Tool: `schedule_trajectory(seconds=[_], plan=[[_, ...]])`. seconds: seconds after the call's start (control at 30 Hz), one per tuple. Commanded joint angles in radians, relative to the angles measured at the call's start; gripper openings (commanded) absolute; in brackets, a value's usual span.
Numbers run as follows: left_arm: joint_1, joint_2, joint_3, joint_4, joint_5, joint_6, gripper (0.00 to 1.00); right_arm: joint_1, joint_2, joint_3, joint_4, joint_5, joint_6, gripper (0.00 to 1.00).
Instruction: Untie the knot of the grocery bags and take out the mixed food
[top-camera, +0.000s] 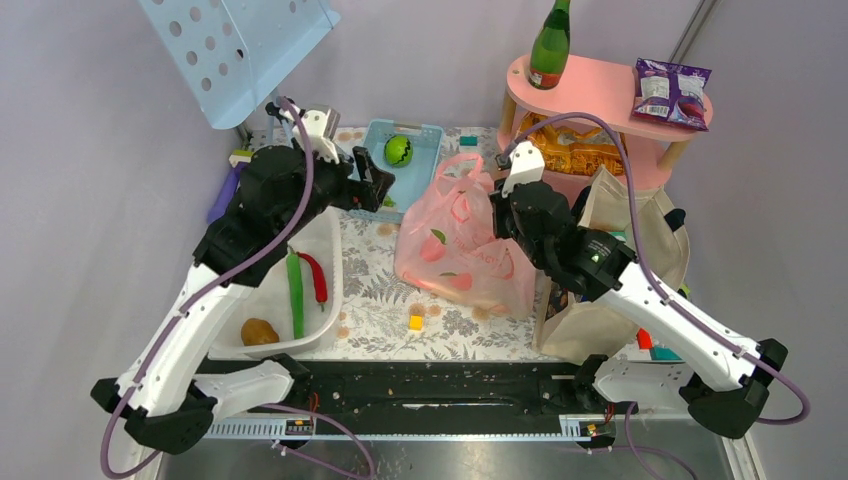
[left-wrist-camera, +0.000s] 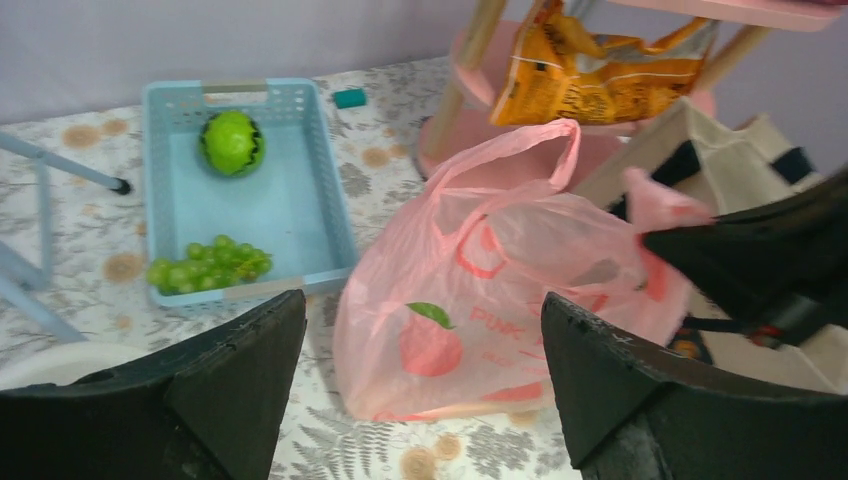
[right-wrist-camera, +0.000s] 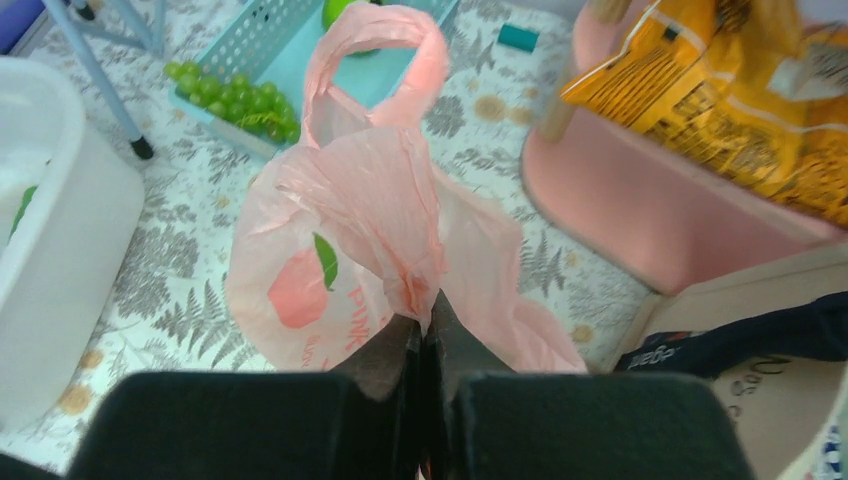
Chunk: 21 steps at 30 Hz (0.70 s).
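So the counter (top-camera: 380, 300) has a fern-print cover. At the back right is a pink stand (top-camera: 600, 85) with a green bottle (top-camera: 550, 45) and a purple crisp packet (top-camera: 672, 92) on top, and orange snack packets (left-wrist-camera: 590, 65) stuffed on the shelf underneath.

In front of the stand sits the beige tote (top-camera: 660, 235), mouth open, with the right arm (top-camera: 600, 265) reaching across it. Just to its left, pretty much mid-counter, is the pink bag (top-camera: 450, 250), slumped and full. It has peach prints on it, and I honestly can't tell what's inside through the plastic.

A white tub (top-camera: 335, 270) takes up the left side, with a green chilli (top-camera: 296, 295), a red chilli (top-camera: 317, 277) and a potato (top-camera: 259, 331) in it. Behind that is a blue basket (left-wrist-camera: 260, 210) holding a round green fruit (left-wrist-camera: 232, 142) and some grapes (left-wrist-camera: 208, 263).

The right jaws are pinched tight on a bunched bit of plastic at the top of the pink bag. The other handle loop stands up on its own, nothing touching it.

The left arm (top-camera: 270, 200) hangs over the white tub, its gripper at the basket's left front edge. The left jaws are spread wide with nothing in them, pointed at the bag but clear of it.

Small stuff: there's a yellow cube (top-camera: 416, 322) in front of the bag and a teal block (left-wrist-camera: 349, 97) to the right of the basket.
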<state>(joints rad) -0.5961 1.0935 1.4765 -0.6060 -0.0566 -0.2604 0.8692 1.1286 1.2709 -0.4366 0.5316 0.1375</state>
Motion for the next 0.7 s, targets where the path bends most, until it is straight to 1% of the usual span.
schedule_trajectory(seconds=[0.0, 0.1, 0.17, 0.2, 0.23, 0.27, 0.3, 0.37, 0.47, 0.57, 0.67], plan=[[-0.028, -0.019, -0.073, 0.103, 0.122, -0.125, 0.86, -0.007, -0.052, -0.041, 0.028, -0.079, 0.104, 0.0], [-0.073, 0.029, -0.09, 0.187, 0.134, -0.156, 0.86, -0.008, -0.089, -0.075, 0.06, -0.095, 0.129, 0.0], [-0.105, 0.085, -0.059, 0.211, 0.132, -0.154, 0.85, -0.007, -0.11, -0.09, 0.064, -0.094, 0.14, 0.0], [-0.12, 0.117, -0.04, 0.218, 0.13, -0.152, 0.79, -0.008, -0.118, -0.096, 0.065, -0.09, 0.145, 0.0], [-0.132, 0.142, -0.022, 0.232, 0.137, -0.152, 0.7, -0.009, -0.127, -0.102, 0.064, -0.085, 0.145, 0.0], [-0.138, 0.164, -0.013, 0.252, 0.152, -0.159, 0.64, -0.009, -0.134, -0.107, 0.063, -0.076, 0.147, 0.0], [-0.143, 0.181, -0.013, 0.283, 0.172, -0.169, 0.62, -0.009, -0.143, -0.109, 0.059, -0.066, 0.148, 0.0], [-0.155, 0.205, -0.024, 0.339, 0.195, -0.184, 0.61, -0.01, -0.16, -0.114, 0.052, -0.053, 0.15, 0.0], [-0.172, 0.228, -0.053, 0.392, 0.227, -0.213, 0.55, -0.01, -0.185, -0.119, 0.042, -0.02, 0.149, 0.0], [-0.181, 0.235, -0.087, 0.436, 0.218, -0.225, 0.56, -0.013, -0.206, -0.127, 0.036, -0.01, 0.147, 0.0], [-0.176, 0.255, -0.087, 0.45, 0.182, -0.211, 0.56, -0.014, -0.221, -0.133, 0.031, -0.019, 0.146, 0.0]])
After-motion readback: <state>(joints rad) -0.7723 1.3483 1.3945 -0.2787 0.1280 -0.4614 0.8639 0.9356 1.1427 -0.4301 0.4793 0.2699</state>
